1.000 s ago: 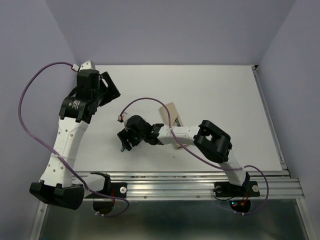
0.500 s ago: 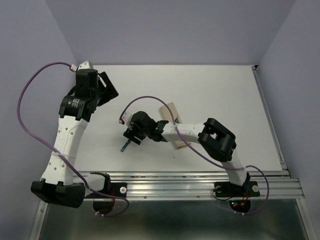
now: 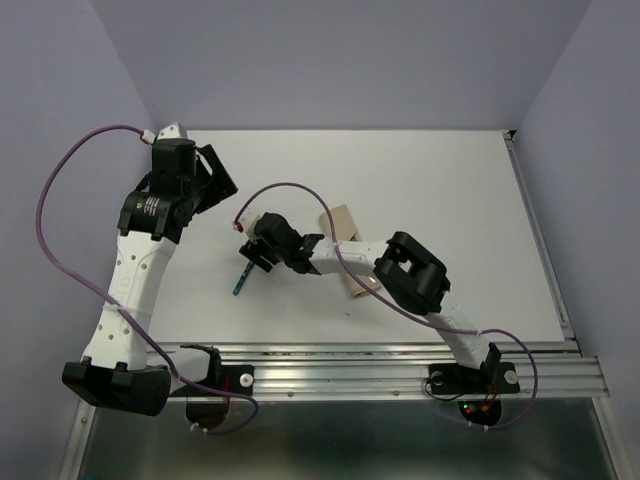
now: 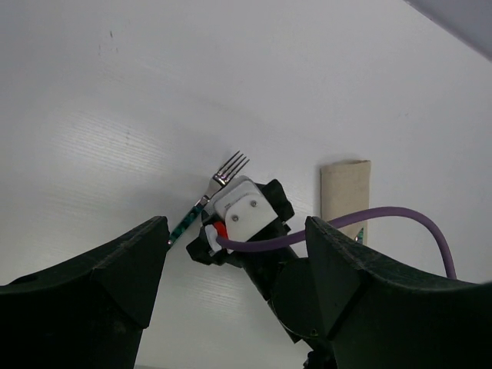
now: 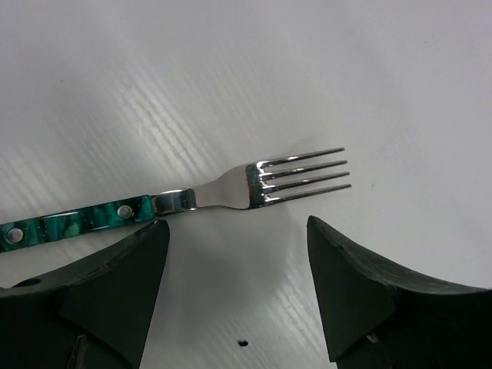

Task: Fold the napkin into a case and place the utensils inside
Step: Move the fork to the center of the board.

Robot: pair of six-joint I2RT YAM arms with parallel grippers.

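Observation:
The napkin is folded into a narrow beige case lying mid-table, its middle hidden under my right arm. One of the utensils, a fork with silver tines and a green handle, lies flat on the table to the left of the case. My right gripper hovers over the fork's neck, open, with nothing between its fingers. In the top view the right gripper sits over the fork's head. My left gripper stands open at the back left, away from both, looking at the fork.
A purple cable loops off the right wrist over the table between the fork and the case. A small green tip shows at the case just beyond my right arm. The metal rail runs along the near edge.
My right gripper has moved away from the near edge and slightly left, along the fork toward its tines, uncovering the green handle. The left arm has not moved.

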